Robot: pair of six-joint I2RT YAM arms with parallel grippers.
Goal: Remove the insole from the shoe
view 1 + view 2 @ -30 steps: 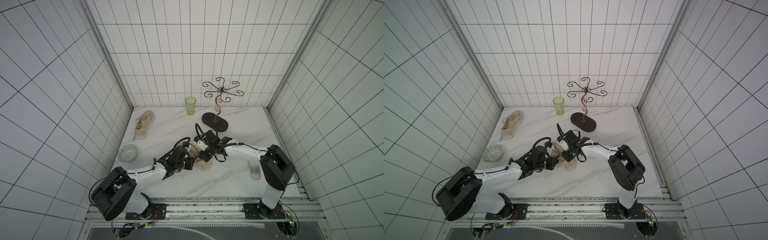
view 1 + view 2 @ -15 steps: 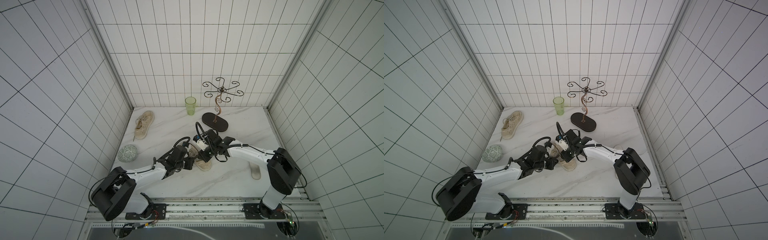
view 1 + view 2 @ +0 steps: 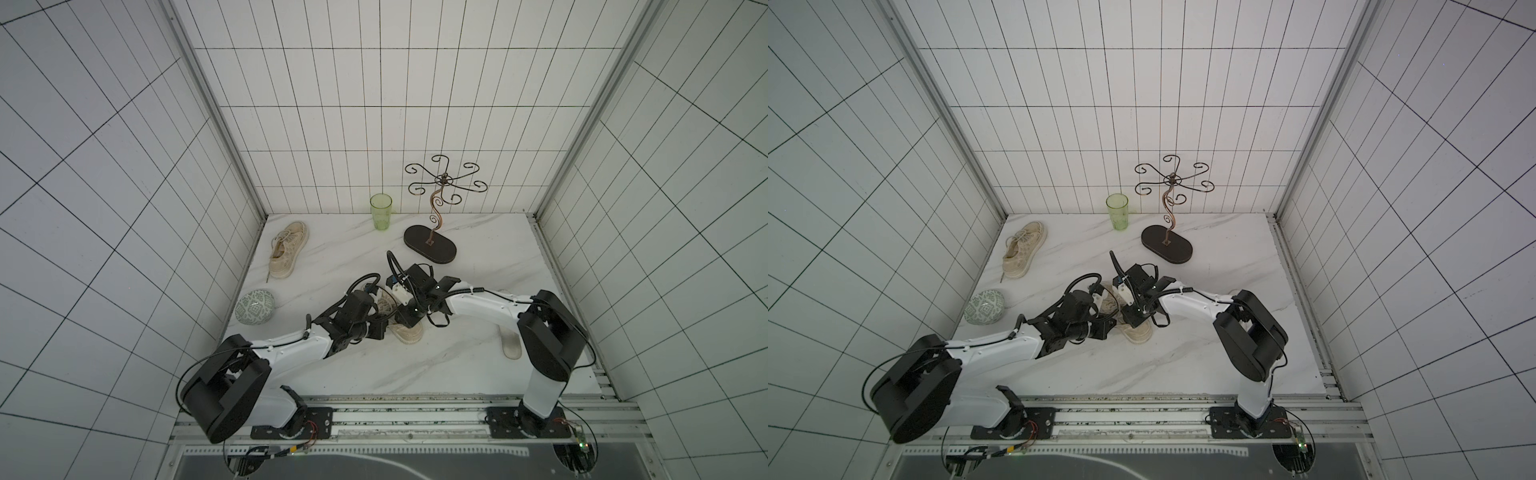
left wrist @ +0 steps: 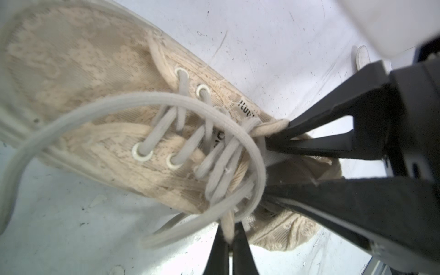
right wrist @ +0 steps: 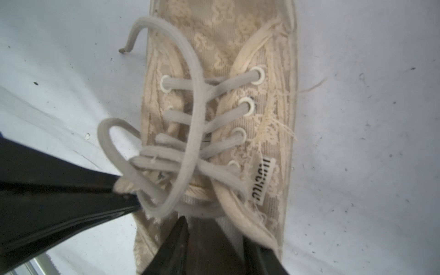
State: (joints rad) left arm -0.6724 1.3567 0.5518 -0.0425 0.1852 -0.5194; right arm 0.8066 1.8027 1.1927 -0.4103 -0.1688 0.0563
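A beige lace shoe [image 3: 409, 334] [image 3: 1140, 332] lies mid-table between both arms. In the left wrist view my left gripper [image 4: 229, 235] is shut on the beige edge of the shoe [image 4: 100, 78] beside its laces. My right gripper [image 5: 214, 227] reaches into the shoe's mouth with its fingers [image 4: 321, 119] apart. A grey-white woven strip, apparently the insole [image 5: 226, 221], shows between them. In both top views the two grippers [image 3: 386, 326] [image 3: 406, 326] meet over the shoe and hide its opening.
A second beige shoe [image 3: 288, 249] lies at the back left, with a patterned ball [image 3: 254, 311] in front of it. A green cup [image 3: 381, 211] and a metal hook stand [image 3: 430, 245] are at the back. A loose white sole-shaped piece [image 3: 510, 343] lies by the right arm.
The right arm's elbow has swung a little to the left while its gripper stayed at the shoe, and its jaws have spread. The left arm has not moved.
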